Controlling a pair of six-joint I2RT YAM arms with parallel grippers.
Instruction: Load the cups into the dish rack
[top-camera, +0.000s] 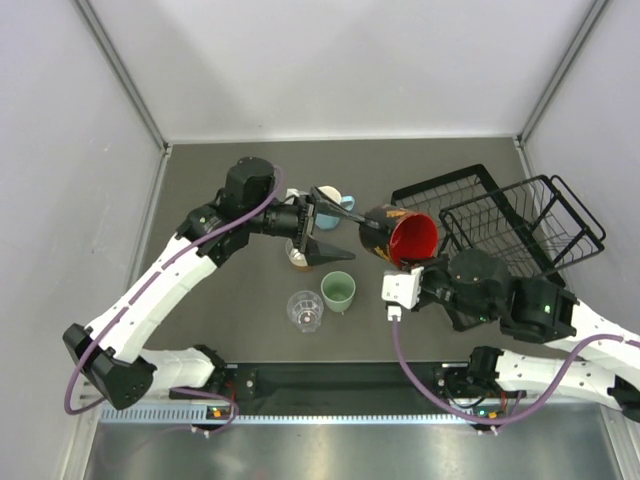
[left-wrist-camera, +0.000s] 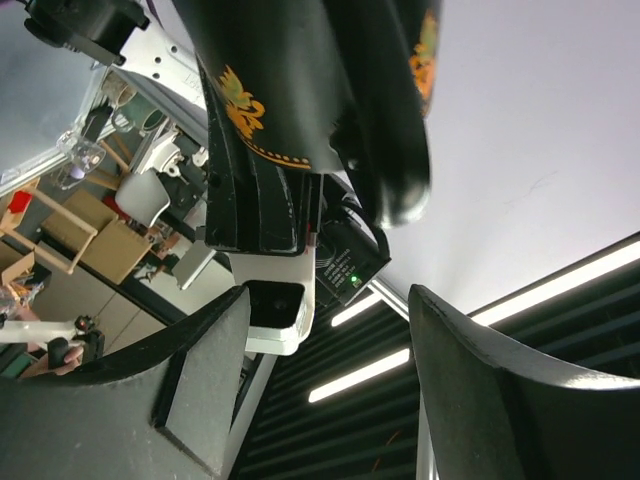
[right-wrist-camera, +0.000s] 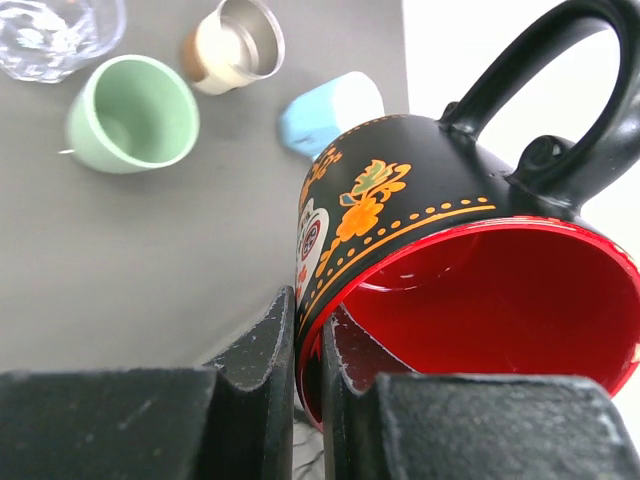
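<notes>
My right gripper (top-camera: 409, 266) is shut on the rim of the red-inside dark mug (top-camera: 400, 236) and holds it tilted above the table, left of the dish rack (top-camera: 520, 215). In the right wrist view the fingers (right-wrist-camera: 270, 350) pinch the mug's wall (right-wrist-camera: 400, 200), one inside and one outside. My left gripper (top-camera: 343, 233) is open and empty, pointing right at the mug; its wrist view shows the mug (left-wrist-camera: 280, 90) from below. The light blue mug (top-camera: 334, 201), amber-tinted cup (top-camera: 298, 258), mint green tumbler (top-camera: 338, 291) and clear ribbed cup (top-camera: 304, 310) stand on the table.
The black wire rack fills the table's right rear, its raised basket (top-camera: 545, 225) at the far right. White walls enclose the table on three sides. The left arm reaches across the cups at mid table.
</notes>
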